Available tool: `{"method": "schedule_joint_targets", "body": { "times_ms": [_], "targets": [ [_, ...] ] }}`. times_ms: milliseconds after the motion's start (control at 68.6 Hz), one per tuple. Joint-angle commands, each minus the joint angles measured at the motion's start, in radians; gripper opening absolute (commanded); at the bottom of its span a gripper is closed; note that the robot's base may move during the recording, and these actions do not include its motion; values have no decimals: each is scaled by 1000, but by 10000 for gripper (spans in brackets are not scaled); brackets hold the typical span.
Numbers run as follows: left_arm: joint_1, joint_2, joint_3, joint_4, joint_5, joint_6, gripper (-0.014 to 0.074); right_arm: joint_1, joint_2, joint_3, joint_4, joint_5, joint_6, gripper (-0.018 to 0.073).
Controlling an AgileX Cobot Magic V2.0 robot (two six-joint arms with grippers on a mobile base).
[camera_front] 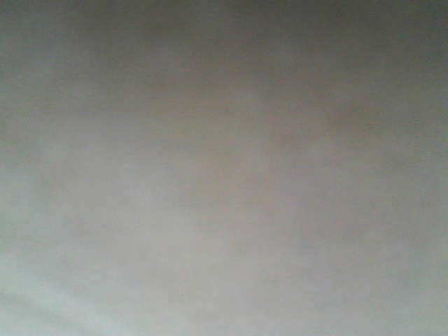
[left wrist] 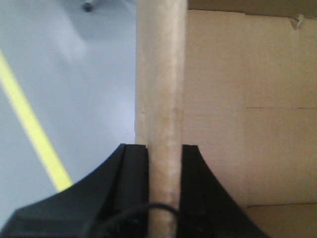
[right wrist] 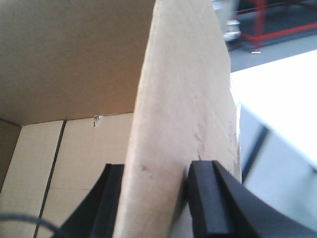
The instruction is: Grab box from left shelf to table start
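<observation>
Exterior front-facing view gives nothing to go on: a grey-beige blur fills it, and I cannot tell what sits before the lens.

Left wrist-mounted view: the left gripper [left wrist: 165, 153] is pinched onto one upright wall of the box [left wrist: 237, 99], a black finger [left wrist: 131, 173] pressed against each face and no gap showing. The open inside of the box lies to the right. To the left is grey floor [left wrist: 84, 74] with a yellow line [left wrist: 29, 124] across it. The shelf shows nowhere.

Right wrist-mounted view: the right gripper [right wrist: 159, 168] is likewise clamped on a box wall, with the box's inside to the left. To the right is a white table [right wrist: 287, 99], and far off a red frame [right wrist: 267, 29].

The worry, as I judge it, is that the whole load hangs from two thin cardboard walls. A wall could buckle, tear or slide out of the fingers, and if one arm leads the other the box may twist. The blind front view would not catch any of that.

No brand or lettering is readable. Faint marks on the wall's outer face in the right wrist view are too blurred to make out.
</observation>
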Motion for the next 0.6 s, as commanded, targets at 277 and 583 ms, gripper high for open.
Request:
{"method": "schedule_joint_targets", "body": {
  "times_ms": [277,583],
  "targets": [
    [2,10,-14,85,15,1,-92,-4,10,-28,-70,-128,12,58],
    [2,10,-14,85,15,1,-92,-4,10,-28,-70,-128,12,58]
  ]
}}
